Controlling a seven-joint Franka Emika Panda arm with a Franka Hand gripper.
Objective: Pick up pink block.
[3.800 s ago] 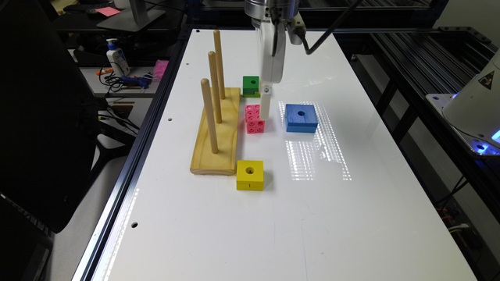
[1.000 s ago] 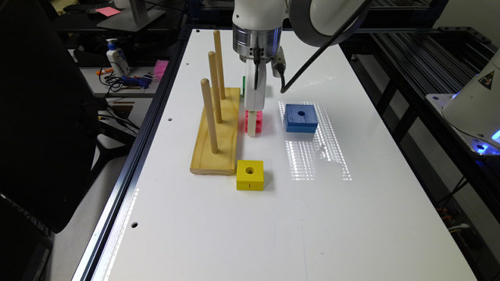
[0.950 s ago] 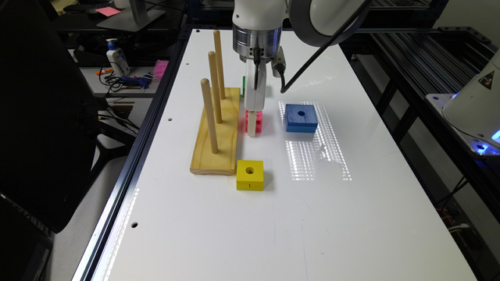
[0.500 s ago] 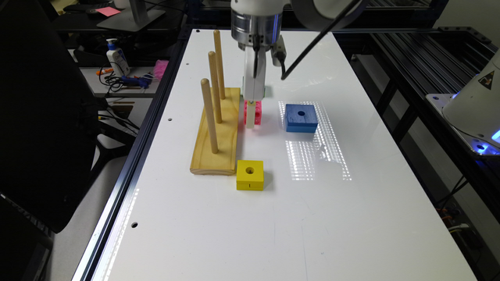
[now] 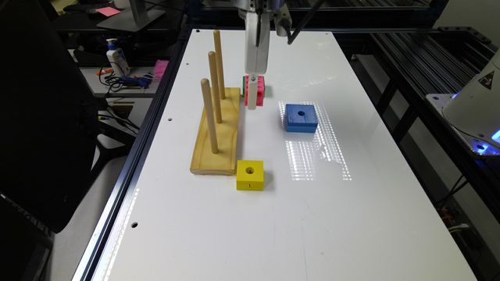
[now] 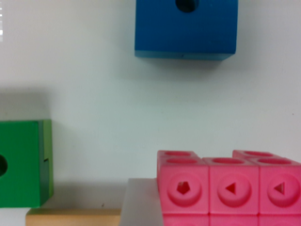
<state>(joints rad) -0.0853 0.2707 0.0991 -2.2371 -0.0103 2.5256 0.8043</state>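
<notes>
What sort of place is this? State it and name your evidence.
Likely a robotics lab bench: a white table on black framing, a robot gripper over the pink block, and a cluttered desk with cables beside it.

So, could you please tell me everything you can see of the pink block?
The pink block is bright pink glossy plastic, made of small joined cubes, each face carrying a round recess with a small shaped hole. It sits between the gripper's white fingers, apparently raised off the white table, in front of the green block and beside the wooden peg base.
</notes>
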